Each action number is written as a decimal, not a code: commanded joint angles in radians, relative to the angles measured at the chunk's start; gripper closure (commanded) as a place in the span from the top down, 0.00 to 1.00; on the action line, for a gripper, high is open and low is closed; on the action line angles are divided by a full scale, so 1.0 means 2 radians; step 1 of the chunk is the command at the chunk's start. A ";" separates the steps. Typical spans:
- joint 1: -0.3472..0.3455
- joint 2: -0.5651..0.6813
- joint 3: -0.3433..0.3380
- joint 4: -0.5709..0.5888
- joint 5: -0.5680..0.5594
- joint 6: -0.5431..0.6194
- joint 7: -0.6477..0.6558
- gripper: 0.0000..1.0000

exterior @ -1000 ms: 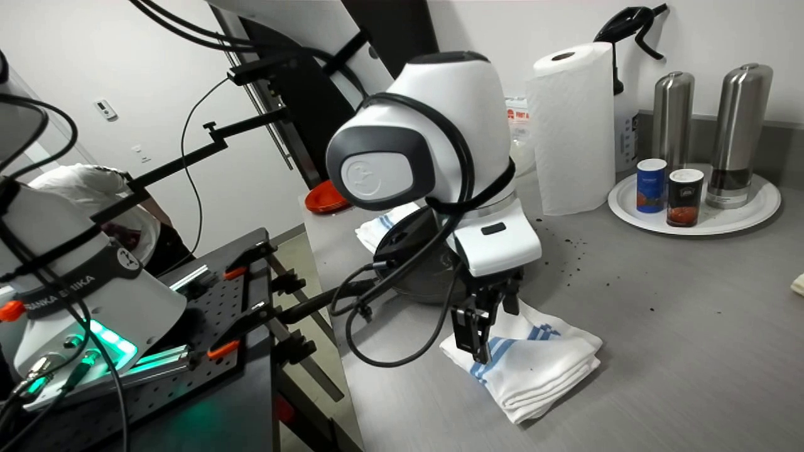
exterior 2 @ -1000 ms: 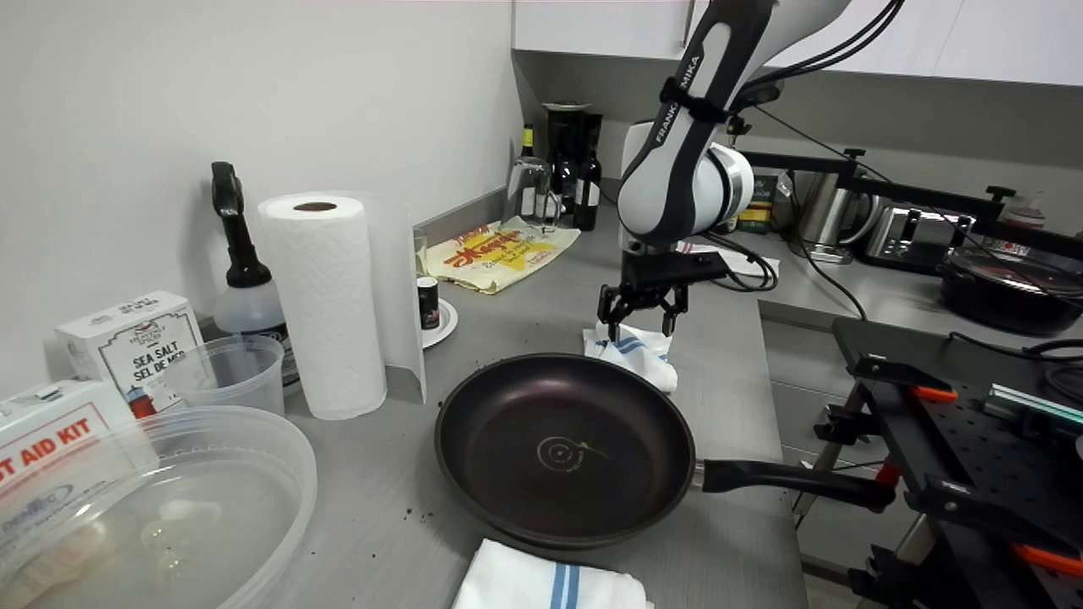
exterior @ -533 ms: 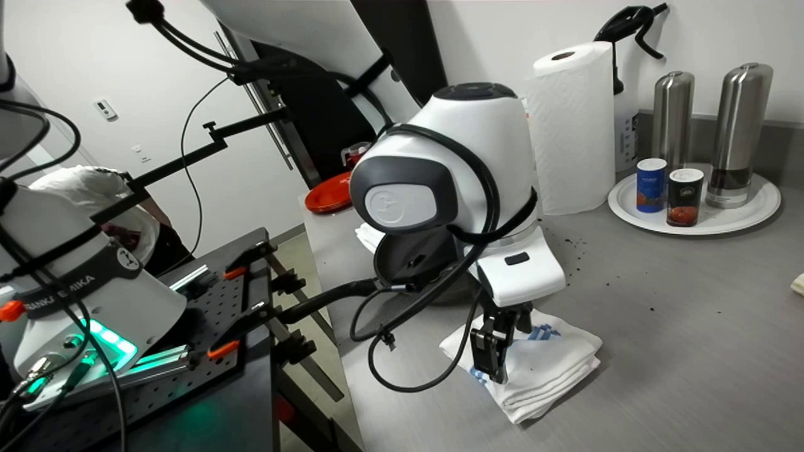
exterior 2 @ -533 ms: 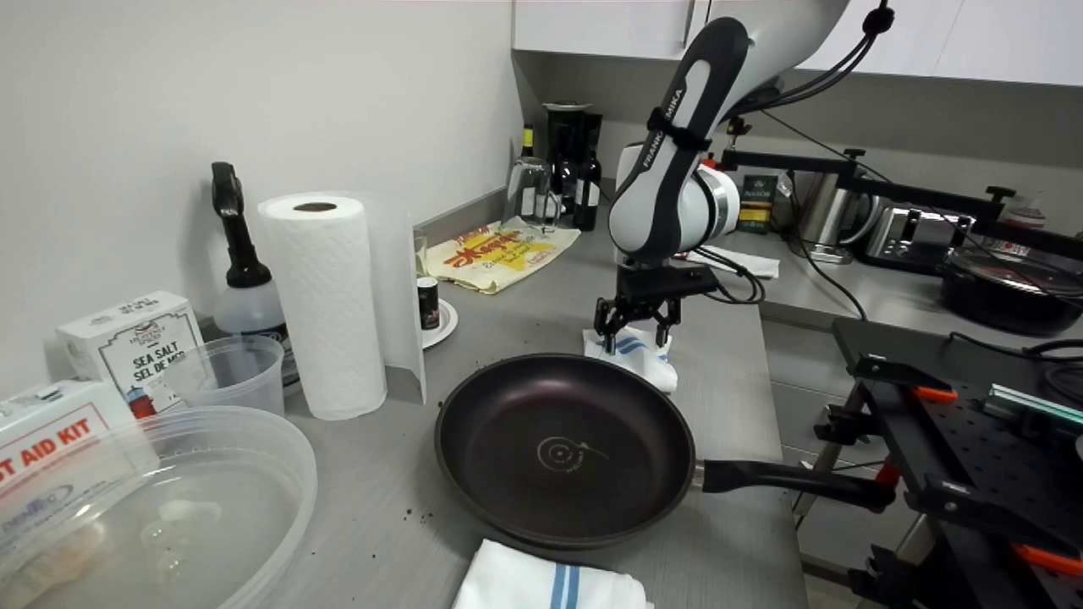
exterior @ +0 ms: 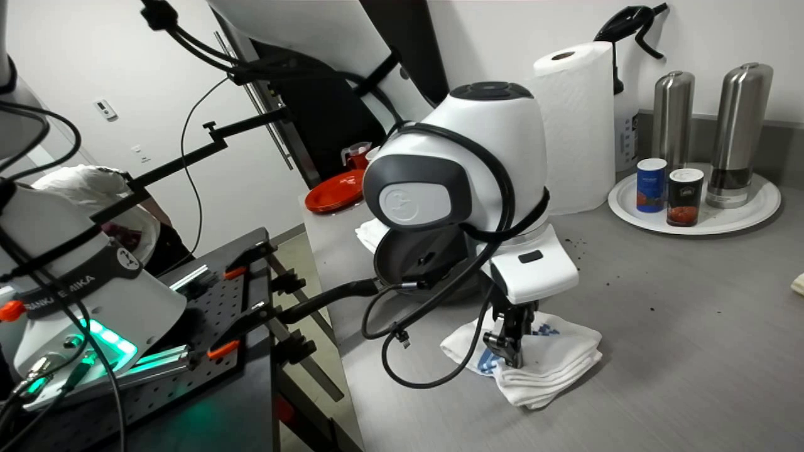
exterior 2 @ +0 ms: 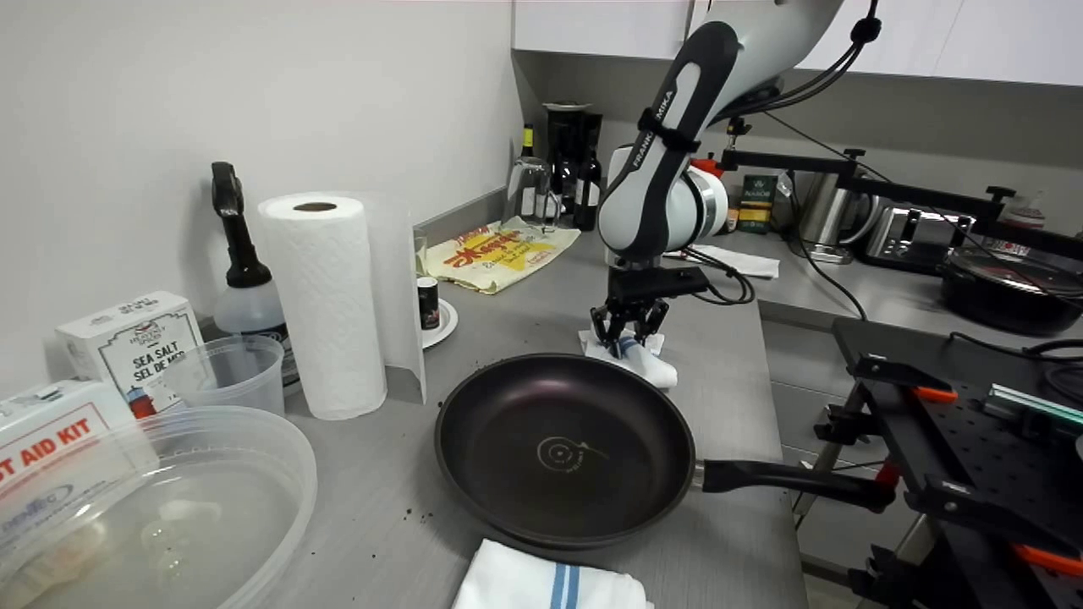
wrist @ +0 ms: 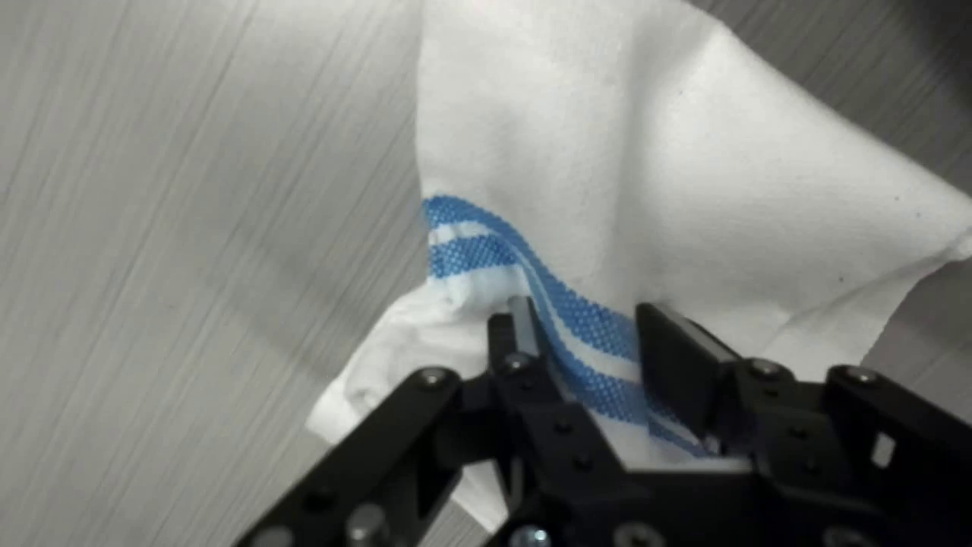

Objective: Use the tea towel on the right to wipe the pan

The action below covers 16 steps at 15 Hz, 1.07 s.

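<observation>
One tea towel lay puckered where the half-closed tool met it, near the pan; whether it was gripped I couldn't tell. A shallow pinch could let folds slip.

Gray countertop running along a white wall, low gray backsplash rising behind the countertop, white upper cabinets hanging above it, gray drawers sitting beneath it, tan floor showing beside the countertop.

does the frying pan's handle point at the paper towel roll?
No, the frying pan has its handle pointing away from the paper towel roll, past the edge of the counter.
</observation>
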 commanded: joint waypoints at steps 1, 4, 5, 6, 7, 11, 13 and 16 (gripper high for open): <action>-0.005 0.015 0.008 0.021 0.016 -0.016 -0.020 0.06; -0.005 0.015 0.008 0.024 0.017 -0.025 -0.023 0.00; -0.005 0.015 0.008 0.024 0.017 -0.026 -0.024 0.03; -0.006 0.015 0.008 0.025 0.017 -0.028 -0.024 0.03; -0.005 0.015 0.008 0.025 0.017 -0.028 -0.025 0.03; -0.006 0.011 0.011 0.024 0.018 -0.035 -0.027 0.03; -0.004 0.006 0.013 0.024 0.018 -0.041 -0.027 0.03; 0.008 -0.004 0.012 0.020 0.012 -0.050 -0.024 0.03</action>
